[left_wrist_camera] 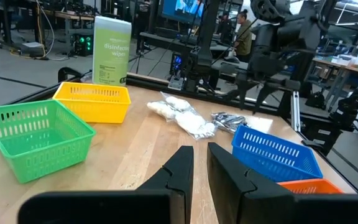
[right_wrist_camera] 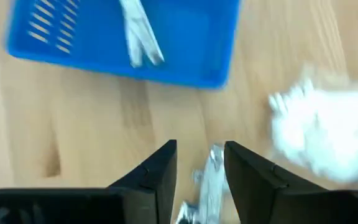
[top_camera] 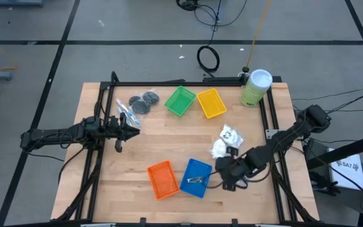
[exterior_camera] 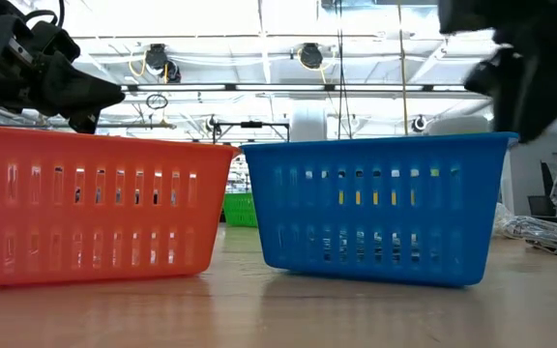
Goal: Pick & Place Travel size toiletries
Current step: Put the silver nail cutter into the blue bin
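The left arm is stretched out flat from the left edge of the table, and its gripper [top_camera: 123, 129] is parked over the left-middle of the board. Its fingers [left_wrist_camera: 185, 168] are held close together, just a thin slit between them. The right arm is bent in from the right edge, elbow up near the far side, and its gripper [top_camera: 222, 171] is angled low near the front. Its fingers [right_wrist_camera: 160, 168] are spread apart.
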